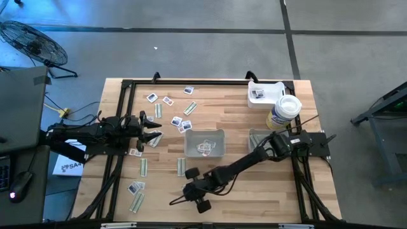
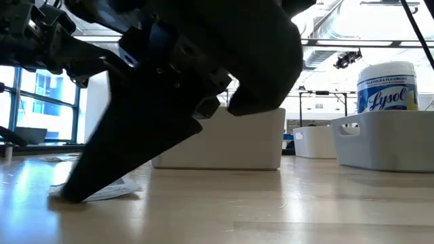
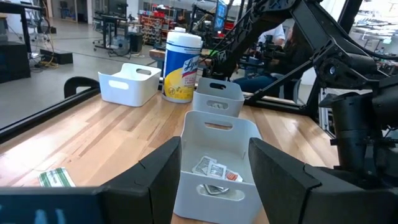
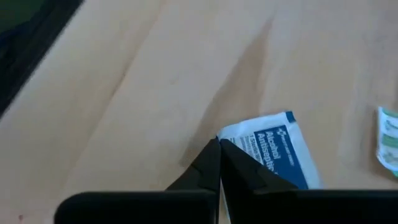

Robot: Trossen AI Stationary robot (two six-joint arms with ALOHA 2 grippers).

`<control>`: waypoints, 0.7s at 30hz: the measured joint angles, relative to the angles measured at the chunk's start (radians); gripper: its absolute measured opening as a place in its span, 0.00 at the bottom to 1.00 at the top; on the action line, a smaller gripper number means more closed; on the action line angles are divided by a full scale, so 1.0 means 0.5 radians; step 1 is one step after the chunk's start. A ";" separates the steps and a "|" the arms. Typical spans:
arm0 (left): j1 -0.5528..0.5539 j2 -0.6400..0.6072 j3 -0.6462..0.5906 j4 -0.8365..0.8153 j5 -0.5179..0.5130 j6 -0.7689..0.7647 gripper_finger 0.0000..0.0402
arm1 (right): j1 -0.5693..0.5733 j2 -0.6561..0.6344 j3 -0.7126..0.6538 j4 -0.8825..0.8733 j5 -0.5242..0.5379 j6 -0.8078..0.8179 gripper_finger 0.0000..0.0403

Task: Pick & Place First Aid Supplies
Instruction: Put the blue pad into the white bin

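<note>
Small white packets [image 1: 168,102] and pale green strips [image 1: 144,166] lie flat and scattered on the left half of the wooden table. More packets [image 3: 214,169] lie inside a grey tray [image 1: 191,149] at the middle. My right gripper [image 1: 173,201] reaches to the near edge, slanting down, shut on a white-and-blue packet [image 4: 273,149]. My left gripper [image 1: 151,130] waits open and level at the left side, pointing toward the grey tray [image 3: 217,127]. My right gripper pinches the white-and-blue packet by one corner [image 4: 225,135] between its two fingertips [image 4: 208,163]. The fingers slant down from the table's right side. The packet's free part [image 2: 108,191] lies low on the wood beside the tips.
A second grey tray [image 1: 261,137] sits under my right arm. A white tray [image 1: 264,94] and a white round-lidded bottle [image 1: 284,111] stand at the far right. A green strip [image 4: 388,143] lies close to the held packet. A black frame rail [image 1: 124,108] edges the table.
</note>
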 joint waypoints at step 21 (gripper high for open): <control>0.000 0.000 0.000 0.000 0.000 0.000 0.46 | 0.039 -0.538 -0.002 -0.704 -0.001 0.147 0.00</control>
